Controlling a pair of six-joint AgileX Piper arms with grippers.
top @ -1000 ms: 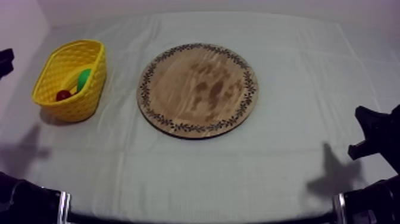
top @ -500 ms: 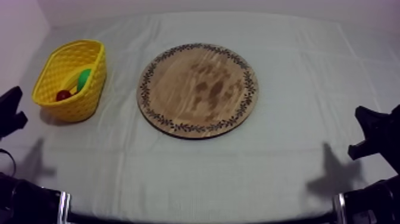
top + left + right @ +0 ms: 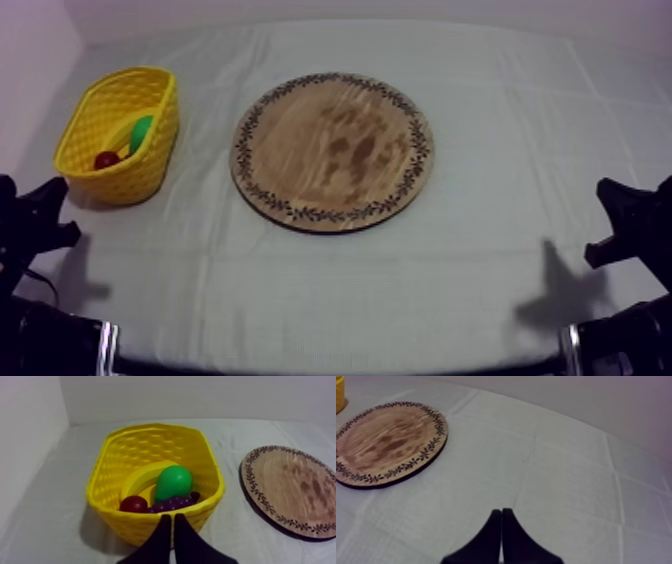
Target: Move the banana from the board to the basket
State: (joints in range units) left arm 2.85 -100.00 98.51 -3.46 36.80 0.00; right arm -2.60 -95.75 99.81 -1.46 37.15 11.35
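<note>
Evidently the left end effector [image 3: 172, 519], clenched and empty, was lowered near the basket [image 3: 150, 430]; the banana [image 3: 144, 474] lay inside, task judged done.

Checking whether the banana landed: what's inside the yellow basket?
The yellow basket holds a banana, pear, grapes and small red fruit. The pear hides part of the banana.

A bare robot test bench, lab-like: a creased grey-white cloth-draped table [image 3: 480, 250], plain pale walls [image 3: 200, 398] close along its far and left edges, black robot arm parts [image 3: 40, 340] at its near corners, toy fruit [image 3: 172, 482] in a yellow lattice plastic basket [image 3: 135, 178].
</note>
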